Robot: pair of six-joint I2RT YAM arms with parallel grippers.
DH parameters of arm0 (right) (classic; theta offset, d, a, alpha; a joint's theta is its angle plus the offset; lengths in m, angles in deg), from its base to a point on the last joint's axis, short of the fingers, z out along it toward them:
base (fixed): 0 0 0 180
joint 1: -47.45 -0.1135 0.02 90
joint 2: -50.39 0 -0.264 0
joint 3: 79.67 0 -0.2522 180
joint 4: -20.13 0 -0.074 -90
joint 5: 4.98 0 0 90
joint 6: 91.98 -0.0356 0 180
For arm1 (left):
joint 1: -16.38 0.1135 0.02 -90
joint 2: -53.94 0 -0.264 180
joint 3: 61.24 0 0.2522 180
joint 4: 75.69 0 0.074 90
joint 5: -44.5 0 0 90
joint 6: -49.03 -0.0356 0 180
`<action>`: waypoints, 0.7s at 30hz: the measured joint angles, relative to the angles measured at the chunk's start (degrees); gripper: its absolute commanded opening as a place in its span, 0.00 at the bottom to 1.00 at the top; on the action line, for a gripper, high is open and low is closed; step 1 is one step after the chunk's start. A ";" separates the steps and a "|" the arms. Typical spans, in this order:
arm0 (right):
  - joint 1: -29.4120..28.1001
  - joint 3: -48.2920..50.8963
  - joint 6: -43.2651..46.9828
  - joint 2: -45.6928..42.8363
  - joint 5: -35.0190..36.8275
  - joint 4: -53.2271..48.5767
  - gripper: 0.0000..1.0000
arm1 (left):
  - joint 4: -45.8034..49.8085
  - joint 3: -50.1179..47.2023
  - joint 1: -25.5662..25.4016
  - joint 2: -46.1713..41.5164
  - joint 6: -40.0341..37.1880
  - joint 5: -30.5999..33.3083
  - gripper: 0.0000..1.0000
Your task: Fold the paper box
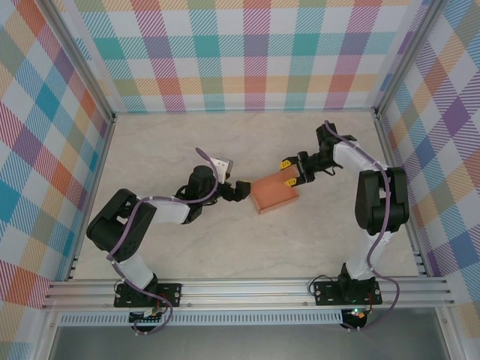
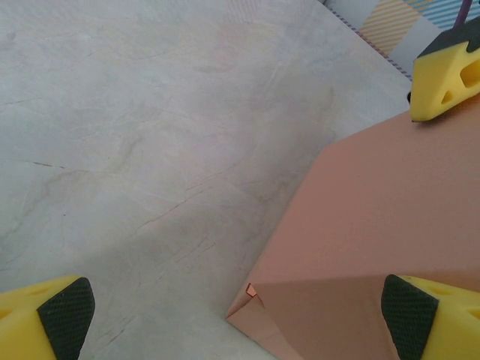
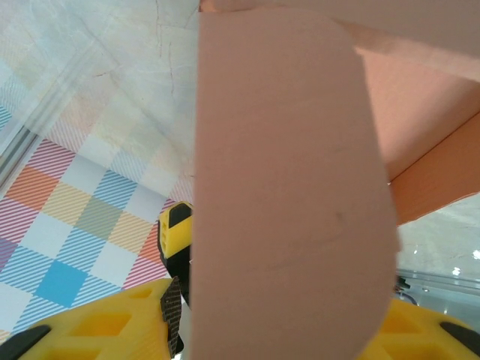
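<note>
The salmon-orange paper box [image 1: 274, 196] lies at the middle of the table as a low folded shape. My left gripper [image 1: 238, 189] is at its left edge and open wide. In the left wrist view the box's near corner [image 2: 375, 225] sits between the spread fingertips [image 2: 66, 311], with a small tab poking out at the fold. My right gripper [image 1: 289, 174] is over the box's far right corner. In the right wrist view a rounded flap [image 3: 289, 187] stands upright between its fingers [image 3: 112, 330], and a thin gap shows beside the left pad.
Plaid walls enclose the pale marble tabletop [image 1: 187, 247] on three sides, and an aluminium rail [image 1: 247, 289] runs along the near edge. The right gripper's yellow finger [image 2: 446, 79] shows at the box's far edge. Bare table lies to the left of the box.
</note>
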 measured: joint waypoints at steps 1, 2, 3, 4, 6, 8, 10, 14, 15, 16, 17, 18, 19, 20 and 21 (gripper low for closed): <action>0.00 -0.28 0.02 0.13 0.00 -0.28 0.48 | -0.13 0.00 0.00 0.04 0.28 -0.15 1.00; 0.00 -0.59 0.02 0.28 -0.02 -0.76 0.48 | -0.37 0.02 0.00 0.11 0.48 -0.42 1.00; 0.00 -0.83 0.02 0.42 -0.02 -1.09 0.47 | -0.61 0.02 0.00 0.26 0.66 -0.63 1.00; 0.00 -0.96 0.04 0.57 -0.02 -1.36 0.48 | -0.70 0.11 0.00 0.52 0.81 -1.01 1.00; 0.00 -1.31 0.28 1.01 -0.02 -2.08 0.51 | -0.70 0.72 0.00 1.62 1.31 -1.92 1.00; 0.07 -2.43 1.33 1.75 0.04 -3.52 0.59 | -0.70 0.92 0.00 2.45 1.68 -2.25 1.00; 0.24 -4.24 2.86 2.56 0.33 -4.96 0.64 | -0.57 0.90 0.07 2.69 1.95 -2.08 1.00; 1.05 -8.28 8.15 2.89 1.03 -8.70 0.71 | 0.37 0.72 1.05 1.97 2.75 -1.25 1.00; 1.38 -8.61 9.60 2.78 1.03 -9.11 0.73 | 1.38 0.70 1.57 1.29 2.95 -1.14 1.00; 1.75 -8.61 11.02 2.67 1.05 -9.64 0.73 | 2.51 0.70 2.08 0.46 2.95 -0.87 1.00; 2.23 -8.61 12.79 2.64 1.07 -10.54 0.74 | 3.78 0.72 2.62 -0.66 2.95 -0.74 1.00; 2.78 -8.59 14.86 2.64 1.20 -11.37 0.74 | 5.35 0.74 3.06 -1.97 2.82 -0.44 1.00; 3.32 -8.59 16.76 2.62 1.51 -12.13 0.74 | 7.10 0.85 3.39 -3.19 2.40 -0.33 1.00; 4.02 -8.59 18.97 2.47 1.90 -12.96 0.75 | 9.01 1.11 3.54 -4.39 1.77 -0.35 1.00; 4.81 -8.59 21.18 2.23 2.21 -13.68 0.75 | 11.26 1.60 3.69 -5.55 1.01 -0.42 1.00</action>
